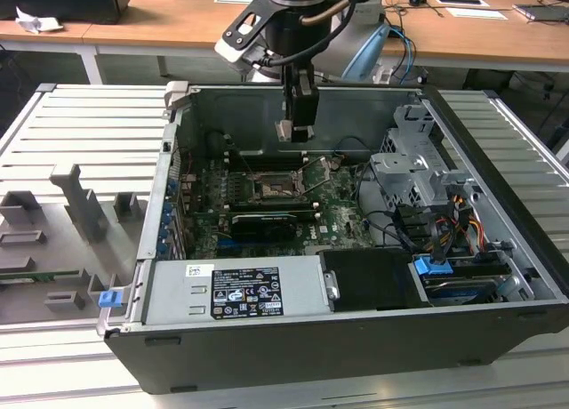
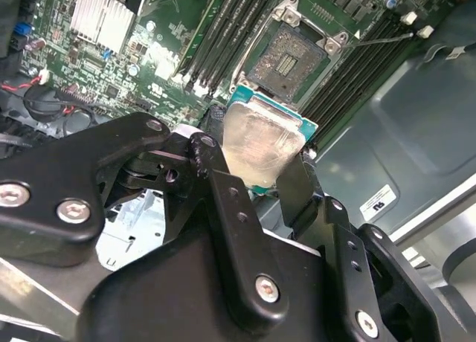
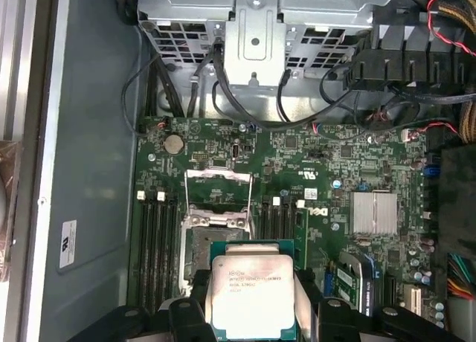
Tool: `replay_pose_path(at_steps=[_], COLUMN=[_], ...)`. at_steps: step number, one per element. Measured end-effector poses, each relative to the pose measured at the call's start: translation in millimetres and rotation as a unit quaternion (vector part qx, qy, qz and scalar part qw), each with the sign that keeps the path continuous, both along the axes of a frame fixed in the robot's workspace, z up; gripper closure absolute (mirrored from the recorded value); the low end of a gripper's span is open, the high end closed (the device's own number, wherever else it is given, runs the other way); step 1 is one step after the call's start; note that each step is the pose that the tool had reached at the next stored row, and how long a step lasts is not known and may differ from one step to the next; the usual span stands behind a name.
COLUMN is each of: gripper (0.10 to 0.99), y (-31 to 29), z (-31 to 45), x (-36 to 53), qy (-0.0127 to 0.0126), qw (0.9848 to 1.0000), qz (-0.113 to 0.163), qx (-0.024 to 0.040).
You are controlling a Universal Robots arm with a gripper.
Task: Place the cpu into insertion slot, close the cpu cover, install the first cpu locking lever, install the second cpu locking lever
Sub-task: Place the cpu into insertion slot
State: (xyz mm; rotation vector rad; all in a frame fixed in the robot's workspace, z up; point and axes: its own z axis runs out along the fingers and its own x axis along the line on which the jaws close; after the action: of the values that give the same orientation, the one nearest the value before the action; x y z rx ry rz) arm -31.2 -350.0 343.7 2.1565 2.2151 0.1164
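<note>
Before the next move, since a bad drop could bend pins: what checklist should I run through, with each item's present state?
1. cpu clamped in the gripper: ok.
2. insertion slot empty: ok.
3. cpu cover stands open, off the slot: ok.
4. locking lever released, clear of the slot: ok for this one; the other, cannot tell.
5. cpu squared with the slot: cannot tell.
6. cpu seated: not ok, it hangs above the slot.
</note>
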Motion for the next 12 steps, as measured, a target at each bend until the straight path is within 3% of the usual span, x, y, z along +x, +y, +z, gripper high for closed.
replay_pose_path(at_steps=[4,12], gripper=[0.557,0.557], y=[0.0,0.0], z=[-1.4,-16.0], x=[0.0,-0.5], qy=[0.0001,0.0], qw=[0.9995,0.9995], qz=[-0.03,-0.032], qx=[-0.0001,0.0])
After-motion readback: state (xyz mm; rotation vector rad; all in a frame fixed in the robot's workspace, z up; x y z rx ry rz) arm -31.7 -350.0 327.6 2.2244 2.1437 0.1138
